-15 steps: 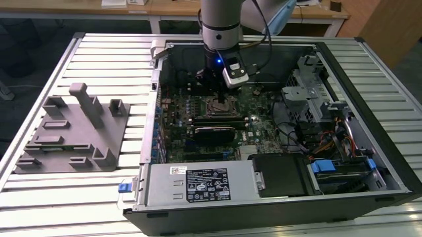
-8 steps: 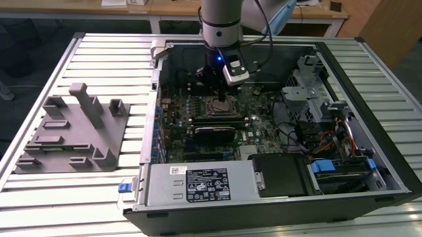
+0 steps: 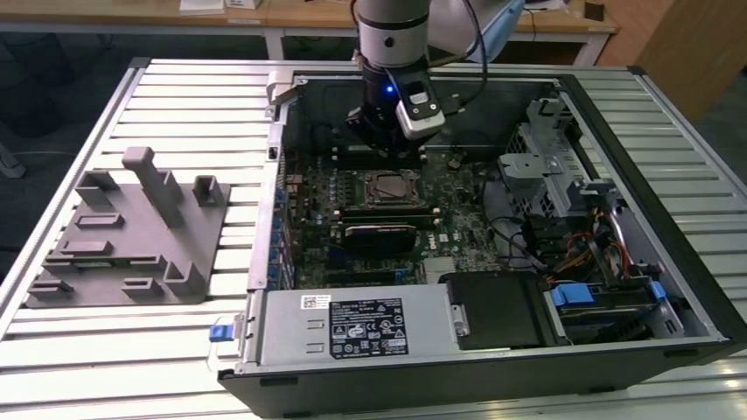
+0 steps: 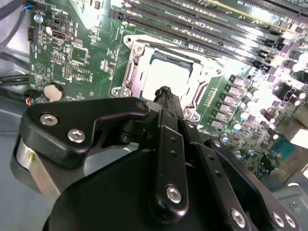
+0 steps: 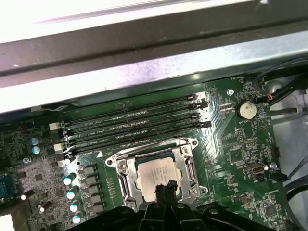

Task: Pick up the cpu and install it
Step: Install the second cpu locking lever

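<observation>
1. CPU (image 5: 155,176) seated flat inside socket frame (image 5: 185,144) on motherboard (image 5: 231,154), within the computer case (image 3: 653,289).
2. Gripper (image 4: 164,92) poised just above the chip, fingertips drawn together, gripping nothing.
3. Likely positioned so after placement.

One cpu (image 5: 155,176), several memory slots (image 5: 134,127), one computer case (image 3: 653,262).
</observation>
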You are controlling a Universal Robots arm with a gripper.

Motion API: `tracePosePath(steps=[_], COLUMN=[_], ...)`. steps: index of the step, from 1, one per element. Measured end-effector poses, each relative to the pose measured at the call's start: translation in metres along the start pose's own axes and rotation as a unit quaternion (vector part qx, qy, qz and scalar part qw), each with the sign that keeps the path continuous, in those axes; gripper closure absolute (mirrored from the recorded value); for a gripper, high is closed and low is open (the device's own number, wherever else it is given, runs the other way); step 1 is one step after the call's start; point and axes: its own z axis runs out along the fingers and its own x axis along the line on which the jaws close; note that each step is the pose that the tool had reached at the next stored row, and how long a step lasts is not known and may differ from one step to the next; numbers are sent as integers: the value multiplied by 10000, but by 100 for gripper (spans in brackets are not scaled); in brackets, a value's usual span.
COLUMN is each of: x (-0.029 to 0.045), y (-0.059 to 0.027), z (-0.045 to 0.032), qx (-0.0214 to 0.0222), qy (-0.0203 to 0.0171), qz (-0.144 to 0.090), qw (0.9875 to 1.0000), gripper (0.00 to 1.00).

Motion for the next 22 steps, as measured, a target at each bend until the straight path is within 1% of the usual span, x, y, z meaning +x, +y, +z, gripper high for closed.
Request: tracePosePath(steps=[5, 8, 9, 10, 11, 17, 18, 22], x=[-7, -45, -60, -93, -112, -194, -212, -227], y=[-7, -42, -57, -90, -111, -224, -259, -307], z=[-1, 4, 6, 10, 12, 23, 26, 28], qx=[4, 5, 4, 5, 6, 8, 7, 8], qy=[0, 2, 4, 7, 9, 17, 19, 20], qz=[-1, 0, 0, -1, -1, -1, -1, -1], qw=[10000, 10000, 10000, 10000, 10000, 10000, 10000, 10000], gripper=[89, 89, 89, 89, 89, 89, 89, 89])
